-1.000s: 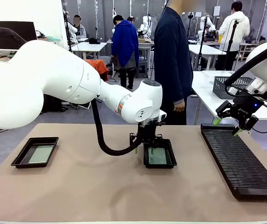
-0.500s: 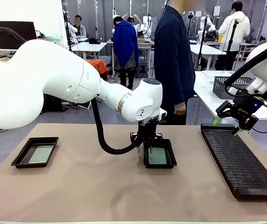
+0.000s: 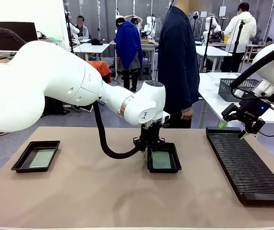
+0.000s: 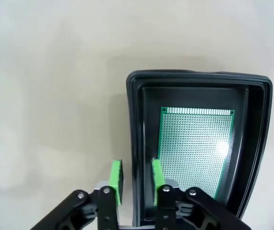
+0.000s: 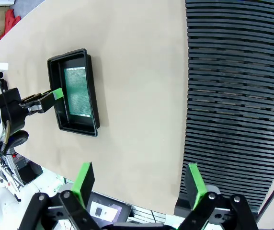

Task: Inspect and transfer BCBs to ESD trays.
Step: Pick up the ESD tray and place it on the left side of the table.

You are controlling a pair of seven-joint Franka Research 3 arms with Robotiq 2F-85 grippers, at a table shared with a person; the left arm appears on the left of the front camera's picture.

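Front view, near to far: tan counter (image 3: 79, 191) w/ two black trays. Left tray (image 3: 36, 156) sits near the left edge, a pale-green board (image 3: 42, 157) lying flat in it. Middle tray (image 3: 163, 157) sits at centre w/ a second board (image 3: 161, 160) flat inside. Long black ribbed rack (image 3: 247, 165) lies along the right side, well apart from both trays.

Left claw (image 3: 148, 145) hangs at the middle tray's left-rear rim. In the left wrist view the claw (image 4: 136, 177) has its two green pads (image 4: 115, 178) straddling the tray (image 4: 194, 81) wall, one pad outside on the counter (image 4: 51, 96) side, one inside; gap is narrow, pads close to the wall on both sides, but can't tell if they actually pinch it. Board (image 4: 194, 146) lies flat on the tray floor, just beside the inner pad, not held.

Right claw (image 3: 233, 128) hovers above the rack's far end, jaws spread wide, nothing between them. Right wrist view: claw (image 5: 139, 184) wide open over the counter, rack (image 5: 237, 96) to one side, middle tray (image 5: 74, 93) w/ board (image 5: 77, 91) farther off.

Beyond the counter a person in dark clothes (image 3: 177, 62) stands at the far edge. Grey mesh basket (image 3: 237, 88) on a white counter behind, at right.
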